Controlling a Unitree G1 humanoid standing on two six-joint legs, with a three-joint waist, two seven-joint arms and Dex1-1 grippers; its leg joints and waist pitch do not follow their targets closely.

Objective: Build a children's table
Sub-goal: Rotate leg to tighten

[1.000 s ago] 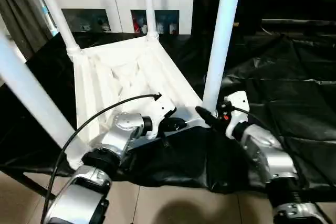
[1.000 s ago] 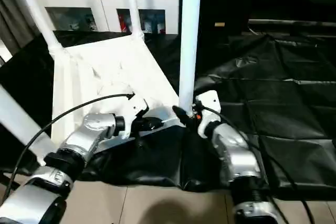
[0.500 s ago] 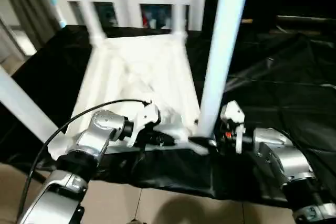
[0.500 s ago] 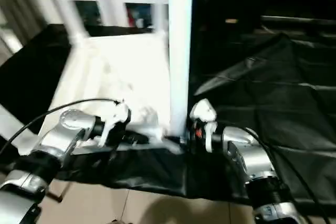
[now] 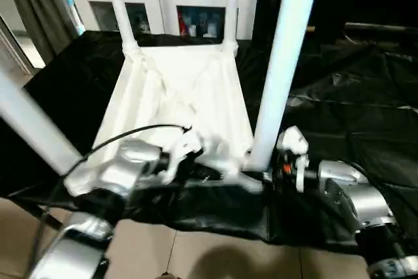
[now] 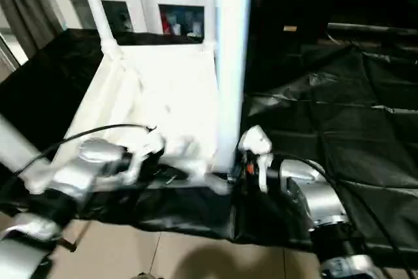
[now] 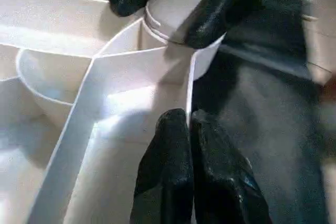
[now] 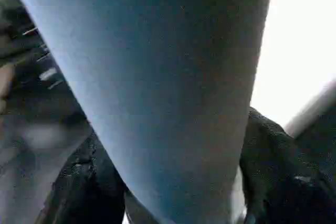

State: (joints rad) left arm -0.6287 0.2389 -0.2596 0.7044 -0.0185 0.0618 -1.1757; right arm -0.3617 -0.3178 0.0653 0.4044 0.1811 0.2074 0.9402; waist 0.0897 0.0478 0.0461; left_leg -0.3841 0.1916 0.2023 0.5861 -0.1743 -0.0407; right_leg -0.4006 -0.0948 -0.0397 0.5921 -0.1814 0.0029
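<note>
Table leg (image 5: 282,63) stands upright at 12 o'clock from the right hand (image 7: 176,3), clamped round its base; left hand (image 7: 190,145), fingers together, presses the socket rib (image 7: 186,85).

White tubular table leg (image 8: 173,87) runs lengthwise through the frame, seen close up, its surface in bluish shade. Right claw (image 8: 173,203): one black finger (image 8: 79,187) on one side of the leg, the other black finger (image 8: 273,166) on the opposite side, both against the tube. Bright white surface behind on one side; dark sheeting (image 8: 31,108) on the other.
</note>
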